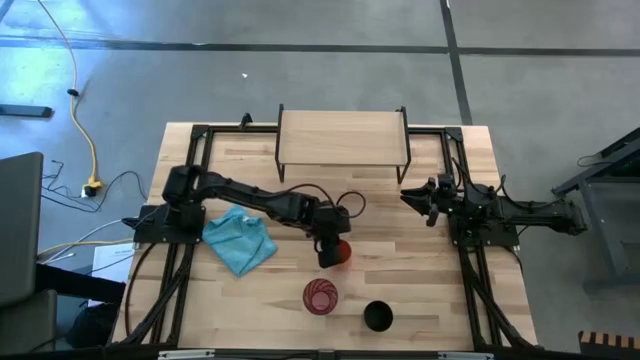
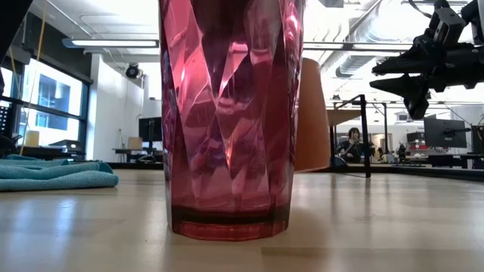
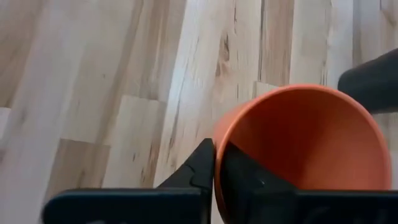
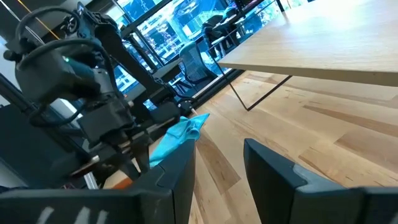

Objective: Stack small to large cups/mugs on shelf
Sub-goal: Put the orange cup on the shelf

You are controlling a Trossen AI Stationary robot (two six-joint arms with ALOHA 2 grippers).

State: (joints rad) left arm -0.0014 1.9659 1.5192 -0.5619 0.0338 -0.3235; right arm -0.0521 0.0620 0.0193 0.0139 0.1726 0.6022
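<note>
The short orange cup point(image 1: 343, 251) sits mid-table, open end up, with my left gripper point(image 1: 330, 250) point(image 3: 214, 155) shut on it. In the low view, the orange cup point(image 2: 314, 113) shows behind the pink-red ribbed tumbler point(image 2: 231, 113). The tumbler point(image 1: 320, 297) and the black cup point(image 1: 377, 317) stand upright on their bases near the table's near edge. The light-wood shelf point(image 1: 343, 137) stands on black legs at the far edge. My right gripper point(image 1: 415, 195) point(image 4: 217, 168) waits open on the right side, above the table. My left gripper holds the orange cup by its rim point(image 3: 217, 134), on the side toward the table's left. One finger point(image 3: 200, 171) is outside the wall and the other finger point(image 3: 245, 183) is inside. It comes from above, pointing down. Whether the base is off the table, I cannot tell.
A light blue cloth point(image 1: 240, 240) lies crumpled left of the orange cup, under the left arm. Black frame rails point(image 1: 190, 200) run along both table sides. Bare wood lies between the cups and the shelf.
</note>
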